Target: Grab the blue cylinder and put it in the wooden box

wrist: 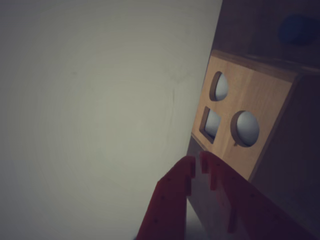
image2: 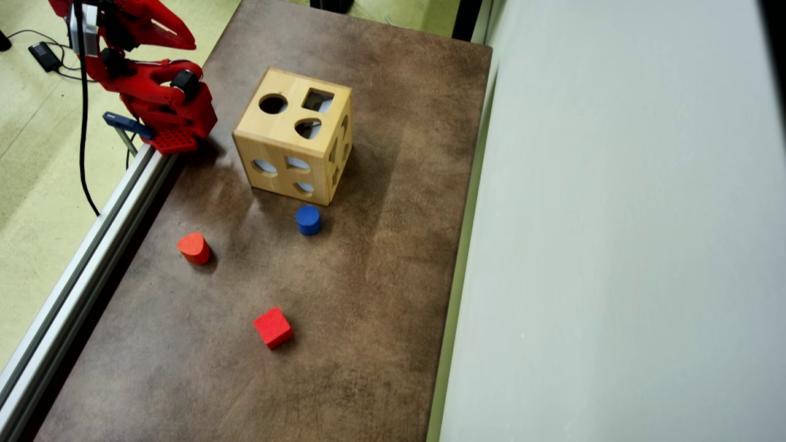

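The blue cylinder (image2: 308, 219) stands upright on the brown table, just in front of the wooden box (image2: 270, 132) and clear of it. In the wrist view the cylinder (wrist: 297, 29) is a dark blur at the top right, beyond the box (wrist: 260, 95), whose face shows three holes. My red gripper (image2: 190, 44) is folded back over the table's top-left corner in the overhead view, well away from both. In the wrist view my gripper (wrist: 197, 162) is shut, its tips almost touching with nothing between them.
An orange-red rounded block (image2: 194, 247) and a red cube (image2: 272, 327) lie on the table nearer the front. A metal rail (image2: 92, 245) runs along the left edge. A pale wall (image2: 614, 245) bounds the right side. The arm's base (image2: 178, 116) sits beside the box.
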You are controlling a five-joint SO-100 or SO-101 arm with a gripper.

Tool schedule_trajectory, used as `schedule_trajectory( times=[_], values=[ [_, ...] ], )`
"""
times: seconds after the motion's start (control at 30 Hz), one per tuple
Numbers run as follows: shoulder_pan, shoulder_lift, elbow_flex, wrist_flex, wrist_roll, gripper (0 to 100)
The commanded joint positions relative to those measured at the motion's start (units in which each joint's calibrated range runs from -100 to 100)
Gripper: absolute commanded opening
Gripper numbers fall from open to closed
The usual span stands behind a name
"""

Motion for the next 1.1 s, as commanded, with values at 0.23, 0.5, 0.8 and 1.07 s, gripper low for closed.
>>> schedule_trajectory(
  times=[0.23, 0.5, 0.8, 1.07],
  values=[
    [-0.1, 0.3, 0.1, -0.2, -7.0, 2],
    [-0.2, 0.3, 0.1, -0.2, -7.0, 2],
    [-0.2, 0.9, -0.8, -1.0, -7.0, 2],
    [-0.2, 14.4, -1.0, -1.1, -7.0, 2]
  ],
)
